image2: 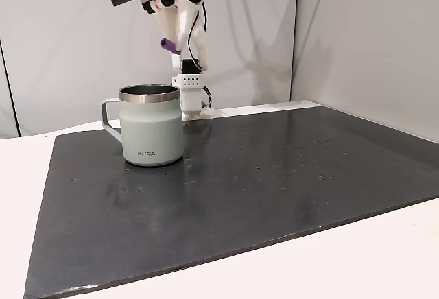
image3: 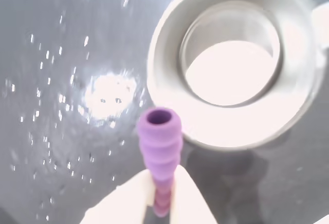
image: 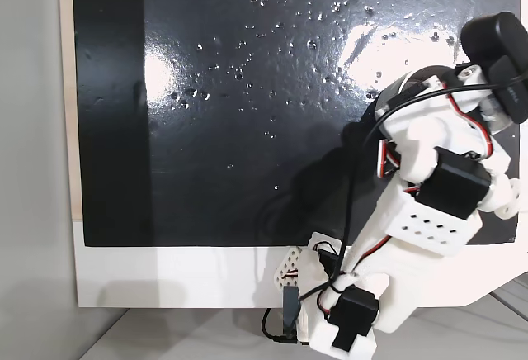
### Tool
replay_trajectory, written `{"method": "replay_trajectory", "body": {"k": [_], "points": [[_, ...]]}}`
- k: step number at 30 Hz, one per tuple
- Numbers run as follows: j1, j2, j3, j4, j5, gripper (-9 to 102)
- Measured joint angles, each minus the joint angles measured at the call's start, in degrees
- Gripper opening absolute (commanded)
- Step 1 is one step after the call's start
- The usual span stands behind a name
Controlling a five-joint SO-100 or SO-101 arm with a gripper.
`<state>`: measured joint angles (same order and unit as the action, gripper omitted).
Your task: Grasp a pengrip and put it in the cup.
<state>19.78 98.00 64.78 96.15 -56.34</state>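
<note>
The end effector (image3: pixel 162 203) is closed narrow on the lower end of the pengrip (image3: pixel 159 147), its two pale fingers (image3: pixel 193 203) pinching the ribbed lilac tube from both sides while most of the tube's length sticks out free beyond them, hollow mouth foremost. In the wrist view the pengrip hangs over the dark mat (image3: pixel 61 54) just beside the cup (image3: pixel 169 39), its tip near the steel rim but not yet over the opening. In a fixed view from the side the pengrip (image2: pixel 170 44) shows as a small purple stub held high in the end effector (image2: pixel 173 46), above the level of the cup (image2: pixel 151 131), which stands upright on the black mat (image2: pixel 274 182) laid over the white counter (image2: pixel 384 258), handle to the left of that view. The pengrip looks very light and soft, probably rubbery, so it should squash a little under the pinch and grip well rather than slip; the ribs likely help seat the fingers. Held by one end, though, it may tilt or swing if the clamp loosens, and a hold nearer its middle would be steadier. It seems in no way fragile, so a drop into the shiny steel interior should do it no harm, though it could bounce off the rim if released off-centre.
</note>
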Motion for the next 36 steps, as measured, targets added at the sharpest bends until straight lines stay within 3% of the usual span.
{"method": "replay_trajectory", "body": {"k": [16, 19, 22, 36], "points": [[6.5, -9.9, -7.8, -6.8, -4.7, 0], [6.8, -9.9, -7.8, -6.8, -4.7, 16], [6.9, -9.9, -7.8, -6.8, -4.9, 24], [6.7, -9.9, -7.8, -6.8, -5.8, 28]]}}
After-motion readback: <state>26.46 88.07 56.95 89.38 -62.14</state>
